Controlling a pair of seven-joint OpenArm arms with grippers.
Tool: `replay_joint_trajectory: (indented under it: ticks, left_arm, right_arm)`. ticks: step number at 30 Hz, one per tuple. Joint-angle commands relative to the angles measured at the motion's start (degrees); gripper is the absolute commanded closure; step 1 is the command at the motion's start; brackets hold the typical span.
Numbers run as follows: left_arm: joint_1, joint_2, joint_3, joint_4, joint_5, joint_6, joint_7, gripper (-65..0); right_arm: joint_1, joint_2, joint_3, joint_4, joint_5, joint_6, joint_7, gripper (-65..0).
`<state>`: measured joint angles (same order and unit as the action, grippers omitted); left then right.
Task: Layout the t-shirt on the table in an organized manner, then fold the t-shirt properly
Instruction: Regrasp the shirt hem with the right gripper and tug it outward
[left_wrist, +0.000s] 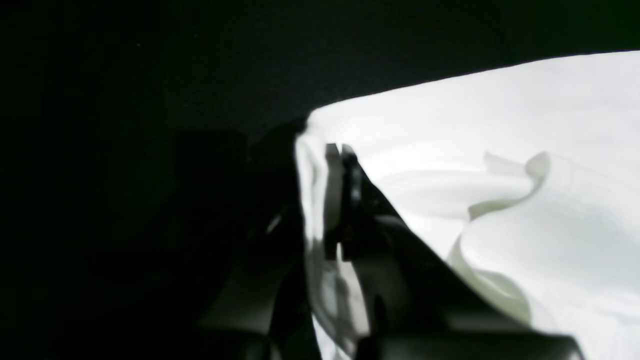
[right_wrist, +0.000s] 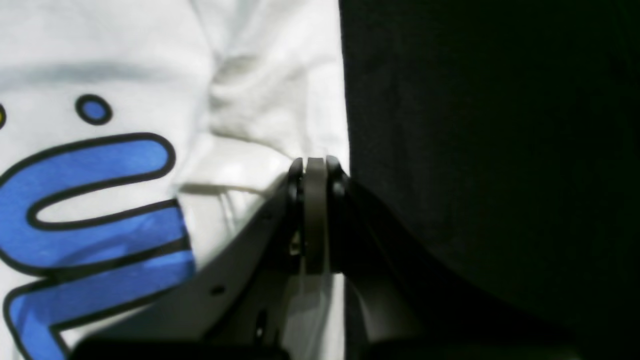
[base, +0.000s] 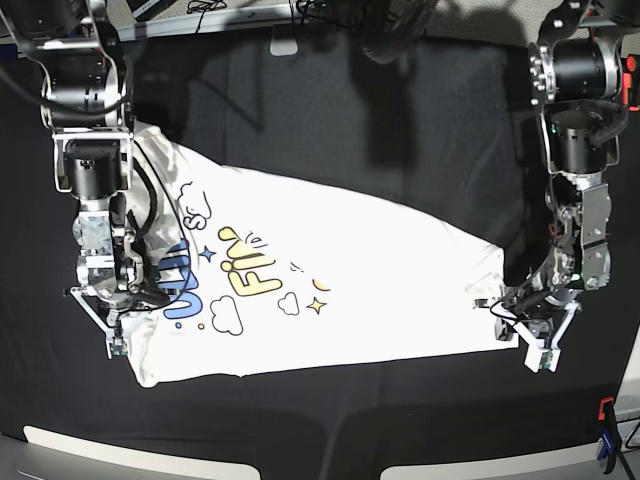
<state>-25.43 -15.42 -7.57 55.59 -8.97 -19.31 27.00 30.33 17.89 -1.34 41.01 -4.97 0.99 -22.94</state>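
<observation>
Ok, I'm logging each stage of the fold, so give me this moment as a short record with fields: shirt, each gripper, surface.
shirt: t-shirt spread print side up, stretched between the two arms, wrinkled
left gripper: left gripper shut on the shirt's edge, plain white cloth bunched beside it
right gripper: right gripper shut on the shirt's edge near the blue letters
surface: table in black cloth
fold: not yet begun

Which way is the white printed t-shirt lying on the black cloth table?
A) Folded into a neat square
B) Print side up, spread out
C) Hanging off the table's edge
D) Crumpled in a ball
B: the white printed t-shirt lies spread on the black cloth table, its blue and yellow lettering facing up.
</observation>
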Motion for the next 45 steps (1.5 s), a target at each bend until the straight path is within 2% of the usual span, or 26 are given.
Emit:
replay_joint_trajectory:
  ticks: [1,4,6,15,18,23,34,37,45]
  left_arm:
    - [-1.90,-0.63,-0.22,0.98,-0.52,0.20,-1.38,0.0]
    - [-1.90,-0.63,-0.22,0.98,-0.52,0.20,-1.38,0.0]
    - [-1.90,-0.63,-0.22,0.98,-0.55,0.20,-1.38,0.0]
    - [-1.90,-0.63,-0.22,0.98,-0.70,0.20,-1.36,0.0]
    - [-1.90,-0.63,-0.22,0.98,-0.70,0.20,-1.33,0.0]
    - [-1.90,-0.66,-0.22,0.98,-0.70,0.20,-1.36,0.0]
    - [-1.88,-0.66,-0.22,0.98,-0.70,0.20,-1.31,0.0]
    - [-1.88,-0.66,-0.22,0.98,-0.70,0.20,-1.07,0.0]
    - [-1.90,-0.66,-0.22,0.98,-0.70,0.20,-0.94,0.0]
  right_arm:
    - [2.21,0.63,0.22,1.88,-0.68,-0.55,1.18,-8.3]
    - [2.21,0.66,0.22,3.82,-1.16,-0.55,0.59,-25.3]
    - [2.21,0.63,0.22,5.05,-1.03,-0.55,-0.42,-30.4]
    - [1.88,-3.52,0.22,6.01,-1.09,0.35,-0.26,-30.5]
    - [1.64,-4.00,0.22,5.51,-1.09,0.33,0.04,-30.5]
    - [1.55,-3.69,0.22,3.98,-3.91,0.28,0.37,-30.5]
    - [1.55,-3.56,0.22,-1.31,-4.09,0.31,3.23,-30.3]
    - [1.57,-3.34,0.22,-1.95,-6.14,0.22,3.23,-30.4]
    - [1.55,1.31,0.22,-1.95,-7.43,-0.26,1.40,-30.3]
